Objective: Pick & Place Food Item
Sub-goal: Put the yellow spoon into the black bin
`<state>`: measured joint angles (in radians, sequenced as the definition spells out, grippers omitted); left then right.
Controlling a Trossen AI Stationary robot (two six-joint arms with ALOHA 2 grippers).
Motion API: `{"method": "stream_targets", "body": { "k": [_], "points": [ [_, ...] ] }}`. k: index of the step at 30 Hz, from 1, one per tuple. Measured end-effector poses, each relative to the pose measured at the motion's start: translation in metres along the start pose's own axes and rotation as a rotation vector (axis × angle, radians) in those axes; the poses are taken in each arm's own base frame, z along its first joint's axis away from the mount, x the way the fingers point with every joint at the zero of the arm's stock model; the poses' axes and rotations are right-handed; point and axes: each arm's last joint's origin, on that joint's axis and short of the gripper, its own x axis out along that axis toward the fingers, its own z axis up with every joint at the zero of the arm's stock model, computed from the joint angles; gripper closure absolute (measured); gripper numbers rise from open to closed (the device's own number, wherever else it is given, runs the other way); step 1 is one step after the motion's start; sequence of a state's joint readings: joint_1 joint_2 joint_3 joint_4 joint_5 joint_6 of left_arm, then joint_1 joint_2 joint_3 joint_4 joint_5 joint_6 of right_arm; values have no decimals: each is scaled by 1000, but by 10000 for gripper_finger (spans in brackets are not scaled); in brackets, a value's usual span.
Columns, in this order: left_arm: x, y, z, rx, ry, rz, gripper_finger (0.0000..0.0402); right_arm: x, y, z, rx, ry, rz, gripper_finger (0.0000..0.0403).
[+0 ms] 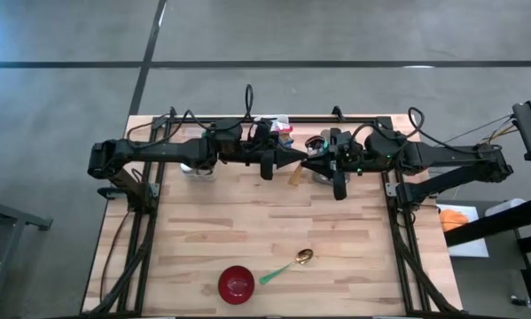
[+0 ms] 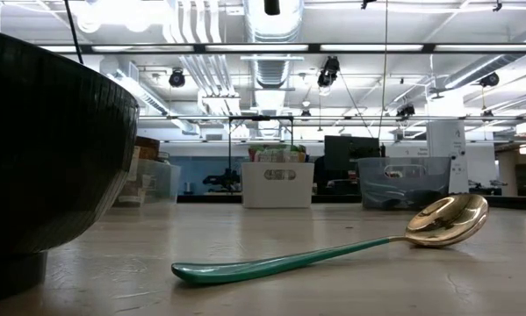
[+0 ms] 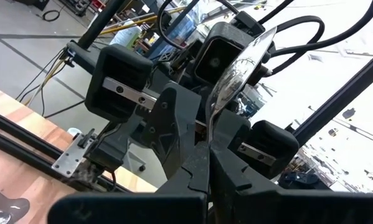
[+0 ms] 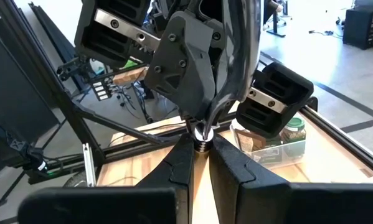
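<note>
Both claws [image 1: 306, 162] pinched on silver spoon [image 3: 233, 81]

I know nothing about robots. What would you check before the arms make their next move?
1. Left hand shut on silver spoon: ok.
2. Right hand shut on that spoon too: ok.
3. Red bowl upright at the table's front: ok.
4. Green spoon lying flat beside the bowl: ok.
5. Food to move in sight: cannot tell.
</note>
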<state>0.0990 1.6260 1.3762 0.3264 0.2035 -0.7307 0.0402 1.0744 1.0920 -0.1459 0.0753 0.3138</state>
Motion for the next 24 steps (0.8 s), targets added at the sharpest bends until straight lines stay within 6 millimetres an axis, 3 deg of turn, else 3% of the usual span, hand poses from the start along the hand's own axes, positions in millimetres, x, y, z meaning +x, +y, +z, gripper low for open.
{"method": "stream_targets", "body": {
  "k": [6,14,24],
  "points": [
    [-2,-2,2,-12,-4,-2,401,-4,0,1,-26,0,0,380],
    [-11,-10,10,-30,-14,-8,401,-23,0,4,-66,10,-2,381],
    [-19,-12,12,-58,17,28,401,-47,-8,-1,-370,221,-63,381]
  ]
}}
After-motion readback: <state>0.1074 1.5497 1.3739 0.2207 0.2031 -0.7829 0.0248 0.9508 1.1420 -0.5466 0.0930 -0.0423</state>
